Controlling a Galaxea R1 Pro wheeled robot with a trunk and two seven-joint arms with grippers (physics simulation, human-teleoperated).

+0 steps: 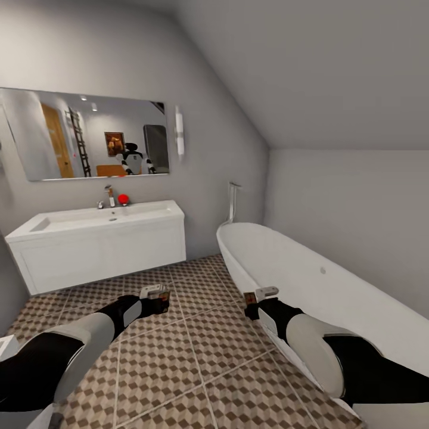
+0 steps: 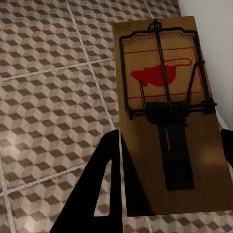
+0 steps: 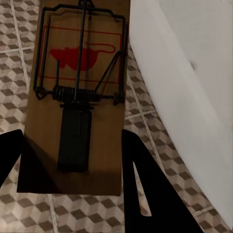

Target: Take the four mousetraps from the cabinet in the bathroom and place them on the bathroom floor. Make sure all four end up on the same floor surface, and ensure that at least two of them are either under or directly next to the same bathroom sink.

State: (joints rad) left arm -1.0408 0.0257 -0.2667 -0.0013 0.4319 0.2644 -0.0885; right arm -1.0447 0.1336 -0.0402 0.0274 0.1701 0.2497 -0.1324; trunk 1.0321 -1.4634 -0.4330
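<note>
- Left tool [image 1: 159, 296] held low over the bathroom floor [image 1: 196, 351], between the sink cabinet and the bathtub; closed on a mousetrap [image 1: 156, 292].
- Left wrist view: left mousetrap [image 2: 167, 116] gripped flat across its width, black fingers [image 2: 104, 189] pressed against both long edges; wooden board, black wire spring bar, red mouse print facing the camera.
- Right tool [image 1: 257, 296] held just beside the bathtub [image 1: 333, 298] rim, closed on a second mousetrap [image 1: 266, 292].
- Right wrist view: right mousetrap [image 3: 80, 97] clamped between dark fingers [image 3: 145, 184] at the board's lower sides; same red print and wire bar; white tub wall [image 3: 194, 87] alongside, cube-pattern tiles below.
- Both traps off the floor, carried in the air; neither touching tiles.
- White wall-hung sink [image 1: 98, 238] at far left wall, chrome faucet [image 1: 109, 196] and small red object [image 1: 123, 199] on its top; sink well apart from both tools.
- Mirror [image 1: 83, 134] above sink; robot reflection visible in it, small.
- Wall light [image 1: 179, 132] beside mirror.
</note>
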